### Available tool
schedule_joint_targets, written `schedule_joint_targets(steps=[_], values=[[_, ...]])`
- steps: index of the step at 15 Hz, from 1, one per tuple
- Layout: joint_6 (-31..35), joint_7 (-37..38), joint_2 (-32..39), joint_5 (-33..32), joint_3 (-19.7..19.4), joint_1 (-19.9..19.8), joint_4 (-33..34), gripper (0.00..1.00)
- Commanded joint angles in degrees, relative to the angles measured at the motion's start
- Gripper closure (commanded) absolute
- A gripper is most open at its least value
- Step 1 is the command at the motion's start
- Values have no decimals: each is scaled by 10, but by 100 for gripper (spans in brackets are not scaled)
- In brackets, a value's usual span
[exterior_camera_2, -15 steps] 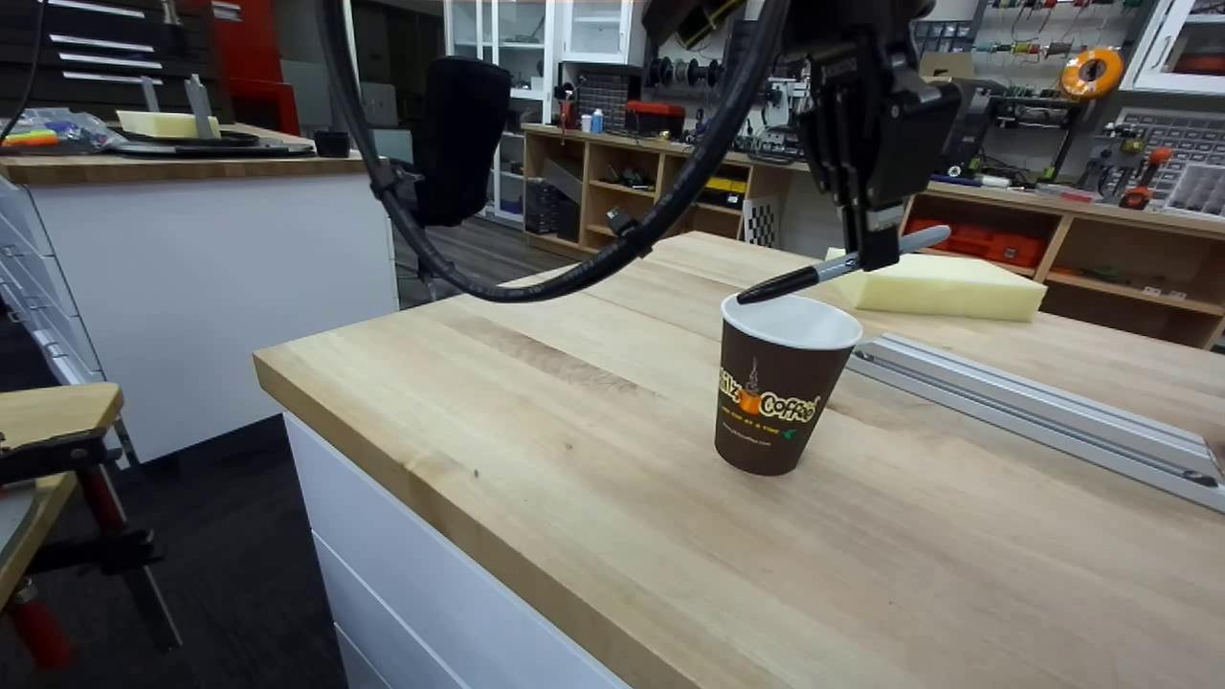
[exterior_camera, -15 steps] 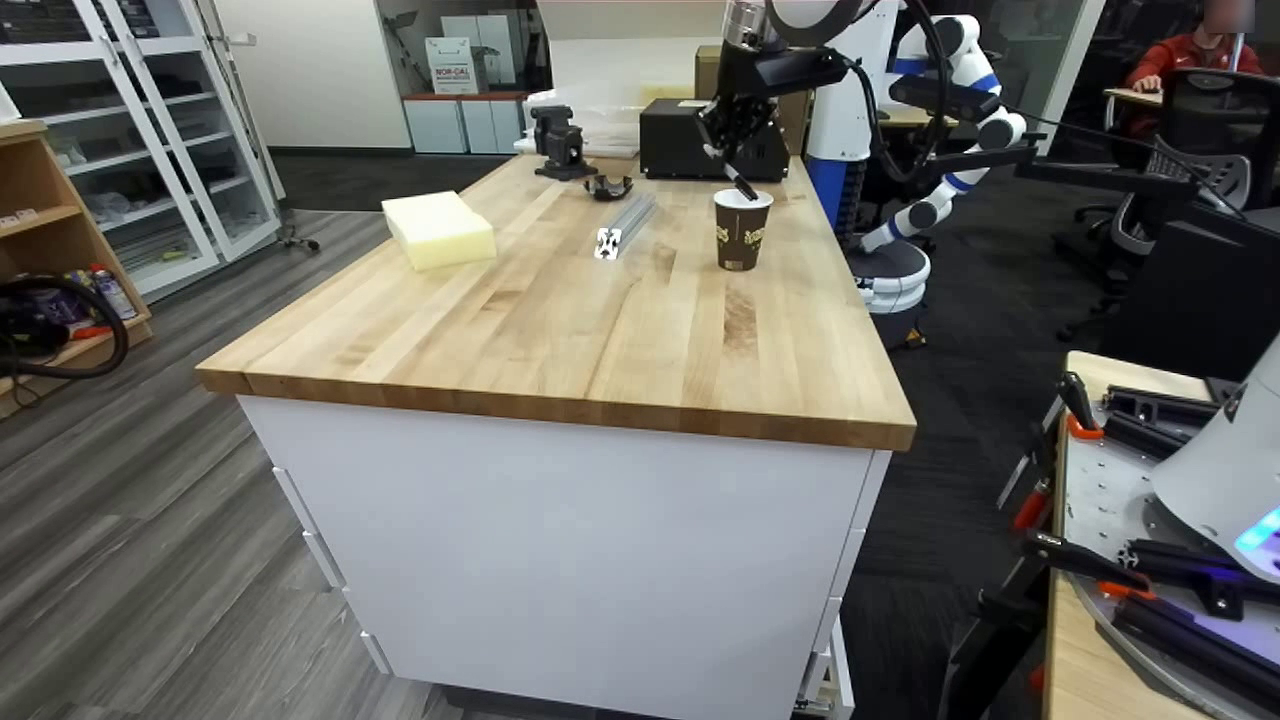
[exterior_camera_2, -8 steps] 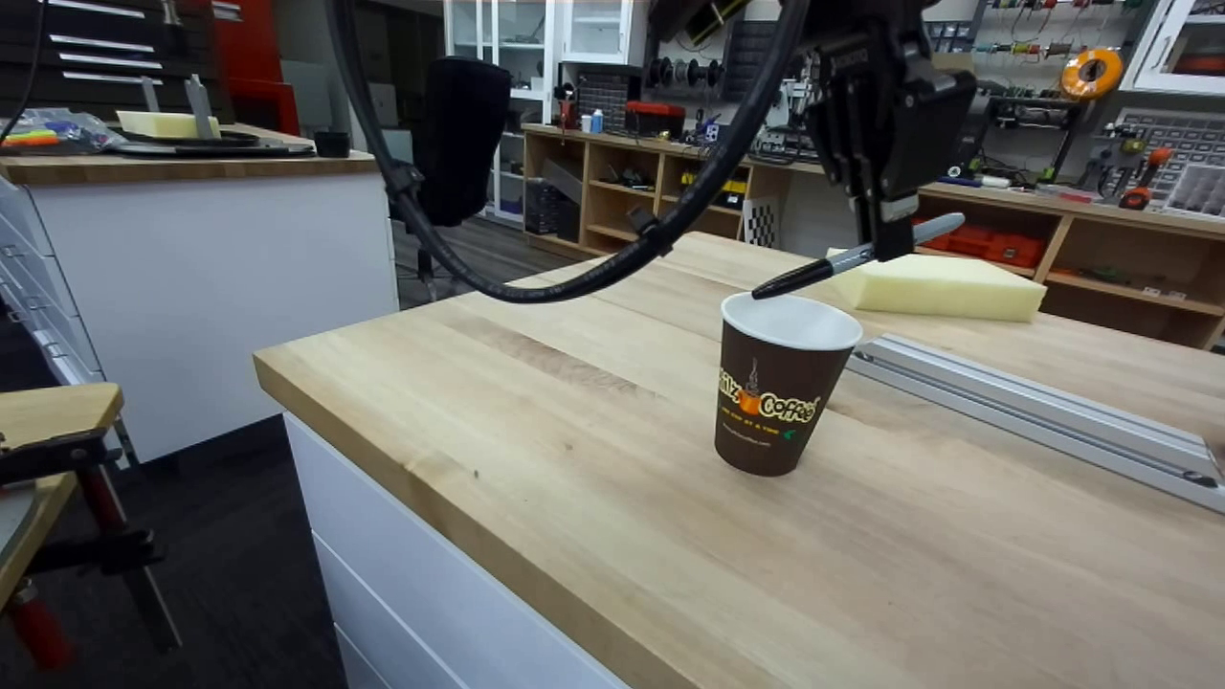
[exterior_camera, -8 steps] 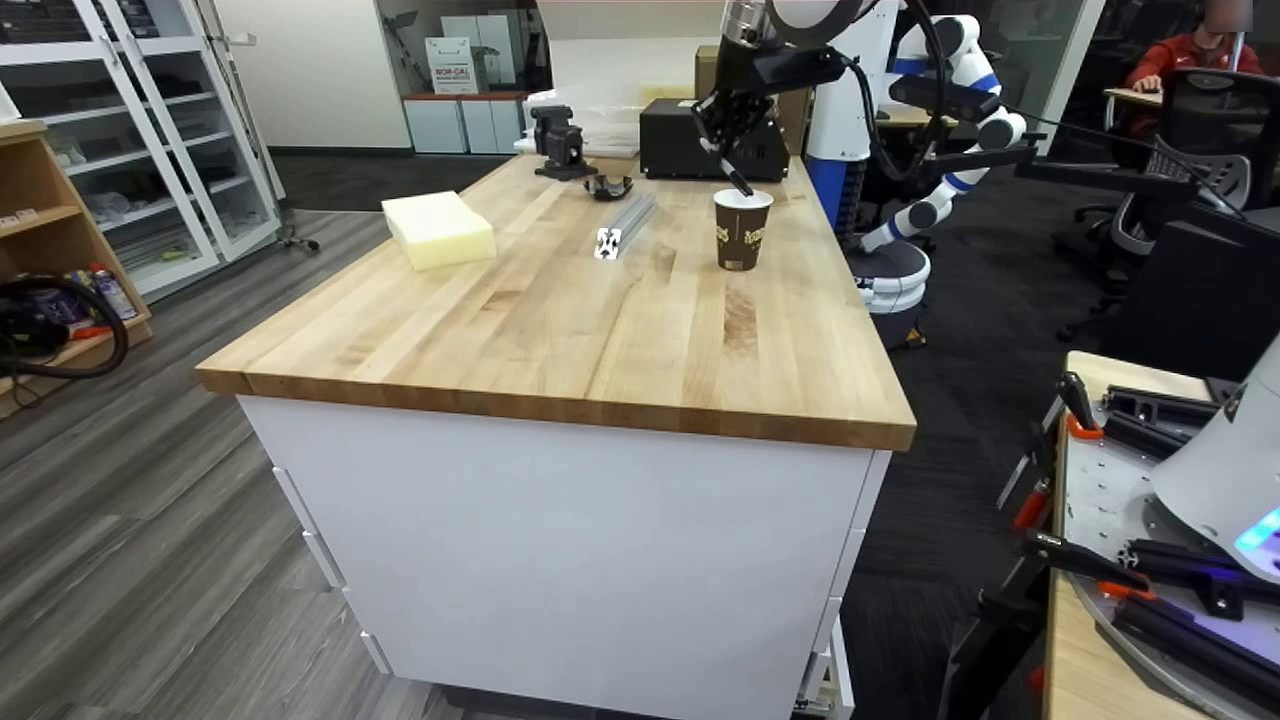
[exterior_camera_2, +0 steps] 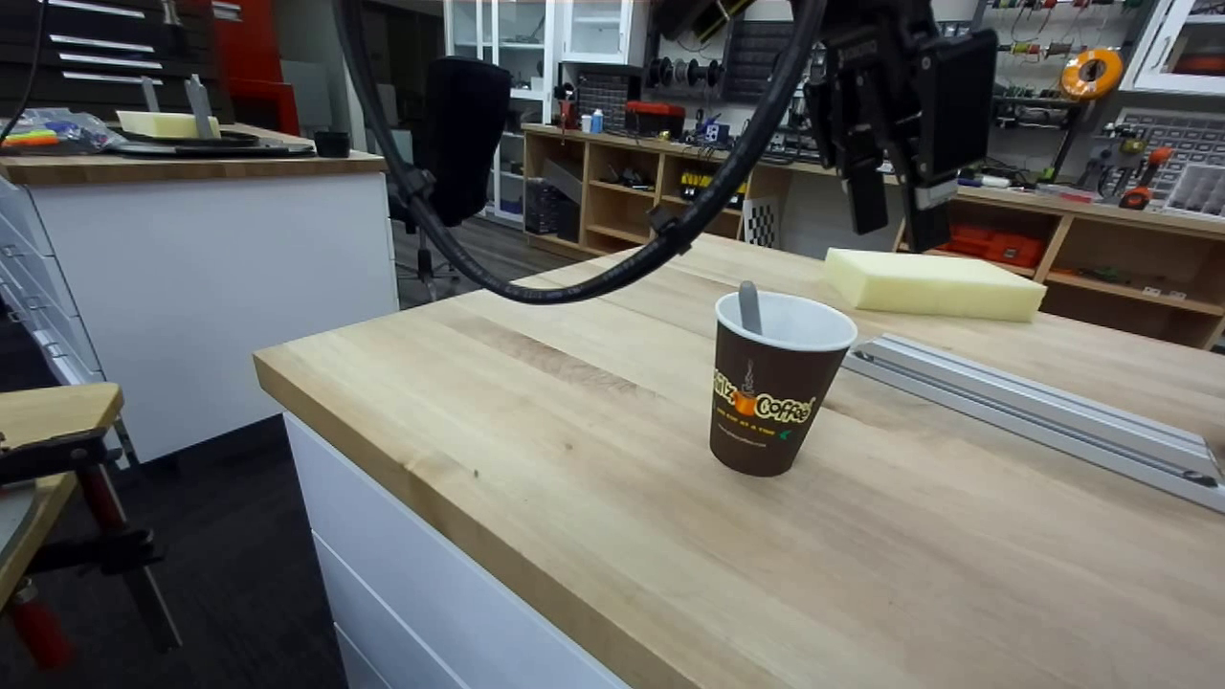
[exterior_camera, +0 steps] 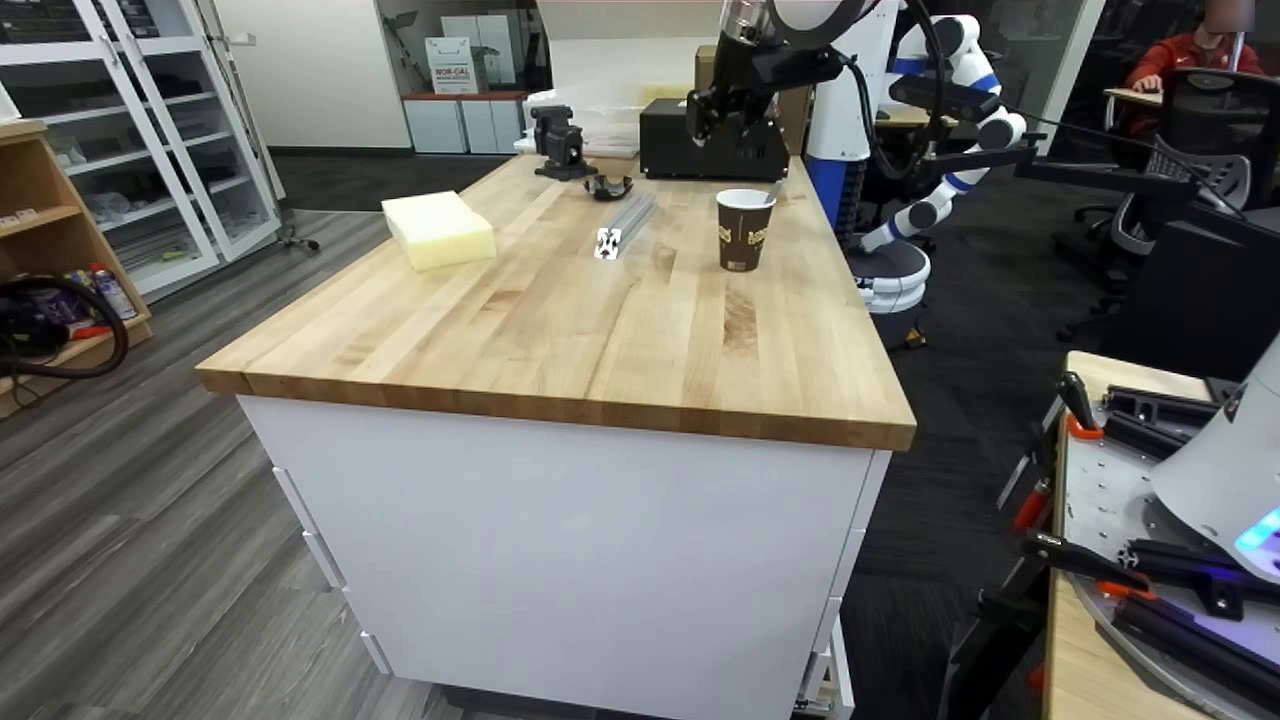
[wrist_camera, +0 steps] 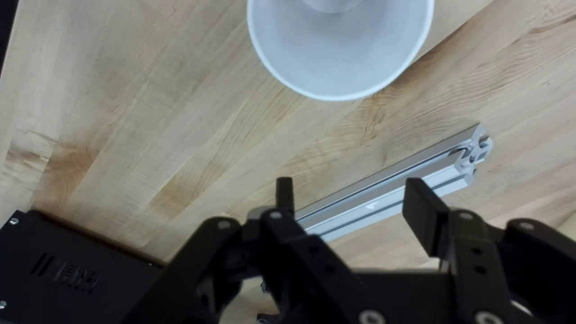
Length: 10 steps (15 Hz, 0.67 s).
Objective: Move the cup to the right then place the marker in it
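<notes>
The placing step is judged complete: the marker (exterior_camera_2: pixel 750 308) is leaned inside the cup (exterior_camera_2: pixel 768 397), grey end protruding, and the cup is stood upright on the counter (exterior_camera_2: pixel 593 469). The tool (wrist_camera: pixel 346 193) is spread apart with nothing gripped, clear of the cup. Next, it should be withdrawn upward without the cup being nudged.

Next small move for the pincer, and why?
I'd probably raise the pincer farther away from the cup: the jaws stand open, holding nothing, and the marker already rests inside, its grey end sticking up.
</notes>
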Motion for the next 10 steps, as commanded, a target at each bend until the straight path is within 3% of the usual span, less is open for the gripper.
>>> schedule_joint_targets(steps=[1, 3, 5, 10], values=[[-23, -5, -19, 25, 3, 5, -15, 5], [-35, -13, -27, 44, 9, 4, -21, 0], [-18, -7, -3, 35, 3, 6, -4, 4], [-26, -8, -8, 44, 7, 6, -7, 0]])
